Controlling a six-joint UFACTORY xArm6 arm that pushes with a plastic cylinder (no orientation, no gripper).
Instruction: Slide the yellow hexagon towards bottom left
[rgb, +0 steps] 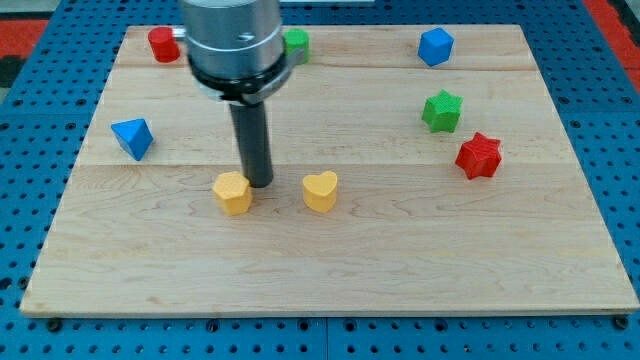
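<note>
The yellow hexagon (232, 193) is a small, squat block of warm yellow with faceted sides and a flat top, lying on the wooden board (330, 270) in the lower middle part of the view. Counting by colour, there are two yellow blocks, two red, two green and two blue, eight in all. My tip (260, 184) ends a plain dark rod with nothing to spread or press together, and it sits just beside the hexagon, at its upper right edge; whether it touches the block I cannot tell, since the rod hides the spot. To the right of my tip, near but apart, lies the yellow heart (320, 190). Well to its left is the blue triangular block (132, 137). Farther off toward the view's right are the green star (442, 110) and, just below it, the red star (478, 155). Toward the view's top are the blue block (435, 46) at right, a green block (296, 44) partly hidden behind the arm's housing, and a red block (163, 44) at left, seemingly a cylinder.
</note>
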